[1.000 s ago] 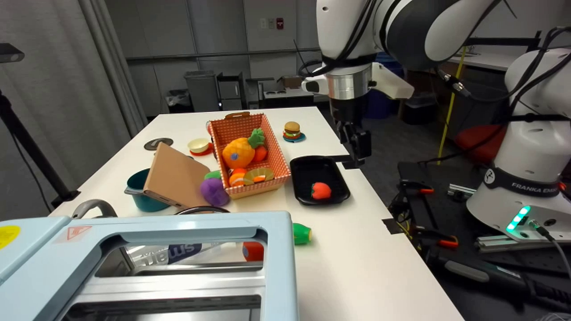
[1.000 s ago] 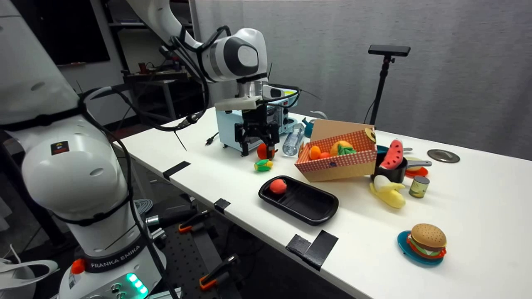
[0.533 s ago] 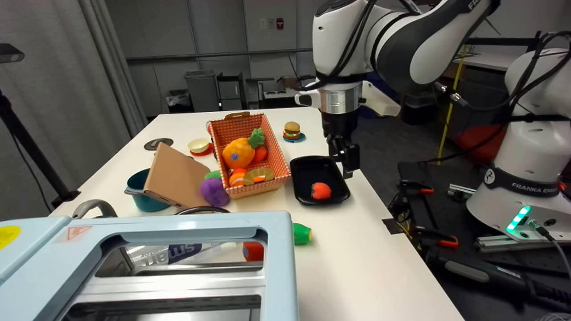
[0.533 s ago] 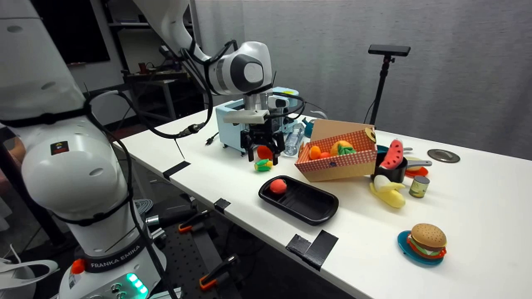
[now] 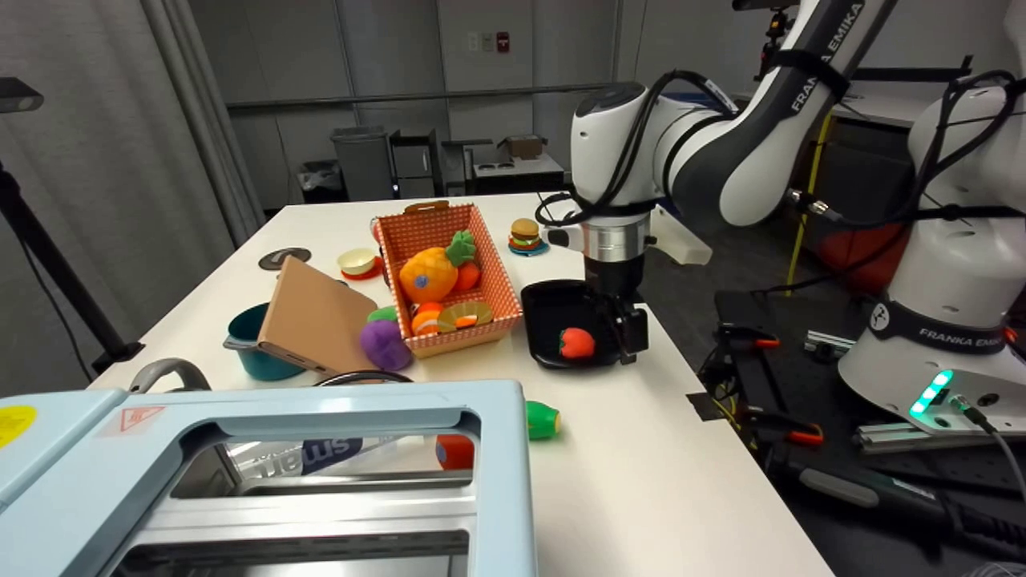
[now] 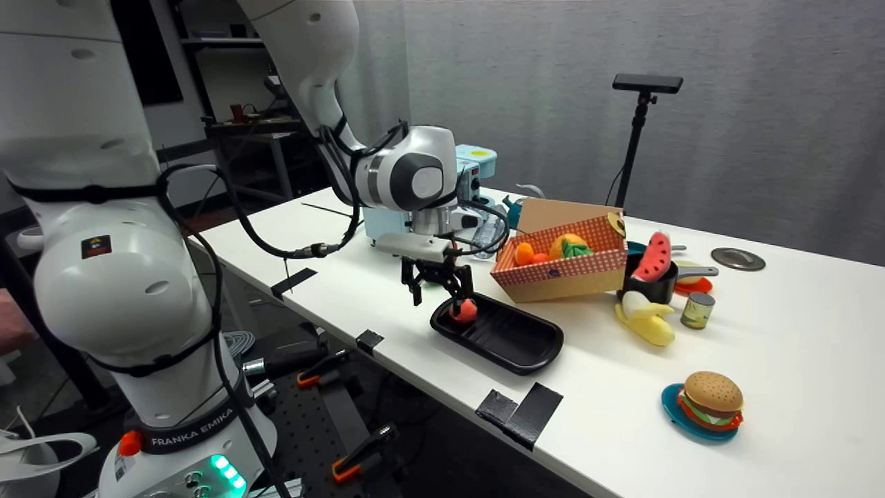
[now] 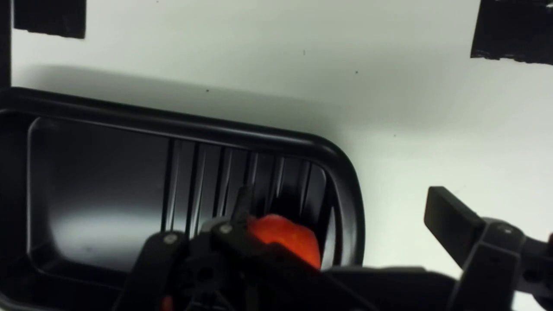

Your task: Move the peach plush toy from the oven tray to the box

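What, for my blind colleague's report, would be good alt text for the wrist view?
A round red-orange plush toy lies at the ribbed end of a glossy black rectangular tray, partly hidden by an open black gripper. One finger shows against the white table, outside the tray.

Tool (image 6: 437, 303) is lower and nearer the tray (image 6: 518, 340) than half a second ago; in an exterior view it now partly hides the peach toy (image 6: 468, 312).
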You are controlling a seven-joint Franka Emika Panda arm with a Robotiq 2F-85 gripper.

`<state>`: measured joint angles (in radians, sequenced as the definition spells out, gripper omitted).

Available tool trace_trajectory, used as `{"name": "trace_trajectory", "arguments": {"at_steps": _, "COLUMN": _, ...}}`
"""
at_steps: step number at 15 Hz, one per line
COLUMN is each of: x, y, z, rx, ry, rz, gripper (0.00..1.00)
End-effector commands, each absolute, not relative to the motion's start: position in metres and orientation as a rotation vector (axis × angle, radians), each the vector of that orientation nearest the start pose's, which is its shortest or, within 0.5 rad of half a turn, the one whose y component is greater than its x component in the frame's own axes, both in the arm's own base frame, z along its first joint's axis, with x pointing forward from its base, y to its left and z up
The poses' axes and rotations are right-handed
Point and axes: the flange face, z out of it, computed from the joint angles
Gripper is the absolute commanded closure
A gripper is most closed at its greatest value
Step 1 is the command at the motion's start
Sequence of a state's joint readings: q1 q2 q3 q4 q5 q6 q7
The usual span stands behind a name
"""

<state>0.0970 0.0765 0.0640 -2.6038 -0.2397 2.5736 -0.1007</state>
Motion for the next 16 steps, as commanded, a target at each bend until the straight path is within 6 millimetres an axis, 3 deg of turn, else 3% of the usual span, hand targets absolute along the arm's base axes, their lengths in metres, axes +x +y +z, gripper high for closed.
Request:
{"name": "trace_trajectory", "arguments": {"at_steps": 1, "x": 0.423, "y": 0.062, "z": 0.195, "rx": -3.133, "ry": -0.787, "rz": 0.164, "gripper": 0.0}}
{"name": "trace_trajectory", "arguments": {"at_steps": 4, "x": 0.434, "y": 0.061, "z": 0.196, "rx": -3.123, "ry": -0.825, "rz": 0.163, "gripper": 0.0}}
{"name": "trace_trajectory", "arguments": {"at_steps": 11, "x": 0.475, "y": 0.067, "z": 0.254, "rx": -3.119, "ry": -0.91, "rz": 0.022, "gripper": 0.0}}
{"name": "trace_trajectory", "arguments": {"at_steps": 13, "x": 0.482, "y": 0.064, "z": 0.26, "rx": -3.118, "ry": -0.907, "rz": 0.005, "gripper": 0.0}}
{"name": "trace_trajectory", "arguments": {"at_steps": 16, "x": 0.481, "y": 0.054, "z": 0.249, "rx": -3.126, "ry": -0.864, "rz": 0.032, "gripper": 0.0}}
